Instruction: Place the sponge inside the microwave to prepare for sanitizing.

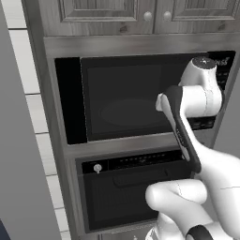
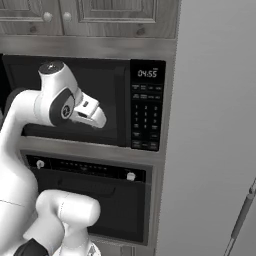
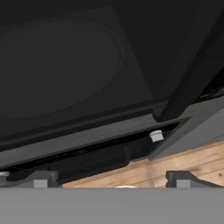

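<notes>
One microwave (image 1: 126, 101) sits built into the wooden cabinet wall, its cavity dark with one round turntable (image 1: 129, 112) faintly visible inside. In the right base view its one keypad panel (image 2: 147, 107) shows a lit clock above rows of white buttons. The sponge cannot be made out anywhere in the dark cavity.

One oven (image 1: 126, 192) sits directly under the microwave, with two small pale knobs (image 2: 131, 176) on its control strip and one dark handle. Two cabinet knobs (image 1: 148, 15) sit above the microwave.

The gripper (image 3: 111, 179) hangs in front of the microwave's lower edge, its two fingertips (image 3: 41, 179) standing far apart and holding nothing. Wood floor (image 3: 192, 162) shows between them, below the oven front.
</notes>
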